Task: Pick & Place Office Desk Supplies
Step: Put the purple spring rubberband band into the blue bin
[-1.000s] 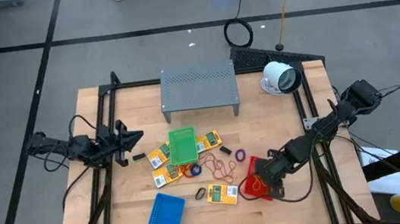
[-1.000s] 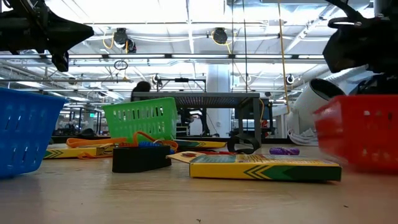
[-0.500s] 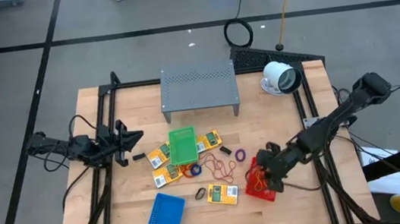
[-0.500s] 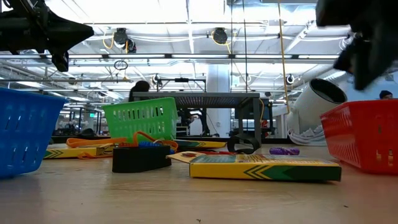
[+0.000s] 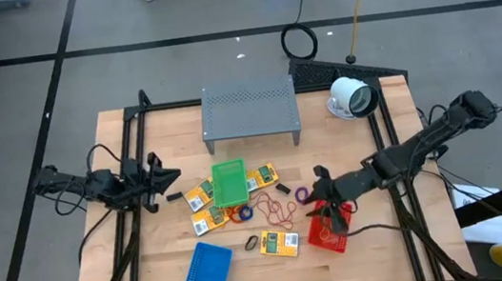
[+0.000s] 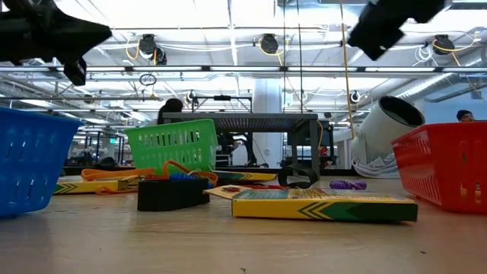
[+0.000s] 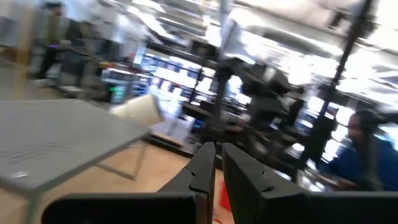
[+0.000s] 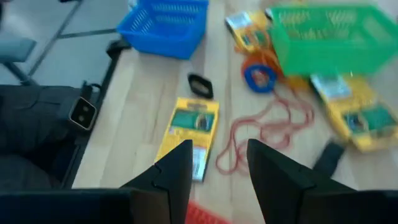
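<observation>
My right gripper [image 5: 319, 185] hangs open and empty above the table's right half, just beyond the red basket [image 5: 327, 229]; the low view shows it high up [image 6: 388, 23]. Under its fingers [image 8: 221, 168] lie a yellow packet [image 8: 189, 134], a red rubber band [image 8: 261, 134], a black ring [image 8: 200, 85] and a blue ring [image 8: 258, 74]. More packets [image 5: 204, 209] lie by the green basket [image 5: 229, 182], and a purple ring [image 5: 302, 194] lies flat near my right gripper. My left gripper [image 5: 164, 175] waits shut at the table's left edge, raised [image 7: 217, 168].
A blue basket [image 5: 207, 268] stands near the front edge. The grey perforated shelf [image 5: 249, 112] stands at the far middle, and the white round device [image 5: 352, 96] at the far right. Black frame rails [image 5: 128, 156] run along both sides.
My right gripper has risen from the red basket and swung toward the table's middle, tipping from pointing down to a slant and rolling. The red basket has stayed standing on the table.
</observation>
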Action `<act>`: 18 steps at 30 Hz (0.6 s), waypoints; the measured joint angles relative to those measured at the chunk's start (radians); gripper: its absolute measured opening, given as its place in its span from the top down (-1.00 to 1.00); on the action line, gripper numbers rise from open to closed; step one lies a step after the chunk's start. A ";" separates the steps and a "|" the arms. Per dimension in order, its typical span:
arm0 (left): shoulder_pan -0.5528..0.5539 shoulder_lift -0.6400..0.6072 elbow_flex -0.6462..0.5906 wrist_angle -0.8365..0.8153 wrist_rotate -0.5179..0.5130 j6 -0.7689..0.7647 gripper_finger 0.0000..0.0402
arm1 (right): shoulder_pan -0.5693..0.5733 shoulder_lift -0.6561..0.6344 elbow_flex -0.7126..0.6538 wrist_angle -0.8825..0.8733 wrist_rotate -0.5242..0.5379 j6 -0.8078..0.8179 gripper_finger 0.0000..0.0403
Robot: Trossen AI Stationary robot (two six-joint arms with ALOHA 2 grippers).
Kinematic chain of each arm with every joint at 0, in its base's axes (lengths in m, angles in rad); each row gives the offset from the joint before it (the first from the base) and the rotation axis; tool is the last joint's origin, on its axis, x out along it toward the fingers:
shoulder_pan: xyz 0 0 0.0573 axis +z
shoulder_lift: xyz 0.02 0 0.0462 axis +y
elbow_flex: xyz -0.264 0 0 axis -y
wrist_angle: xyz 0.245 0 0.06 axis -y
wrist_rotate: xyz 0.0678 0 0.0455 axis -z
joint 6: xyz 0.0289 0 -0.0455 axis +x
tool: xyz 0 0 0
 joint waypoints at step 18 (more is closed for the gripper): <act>0.000 0.000 0.000 -0.106 0.111 0.129 0.81 | -0.280 0.188 0.334 -0.440 -0.167 -0.421 0.30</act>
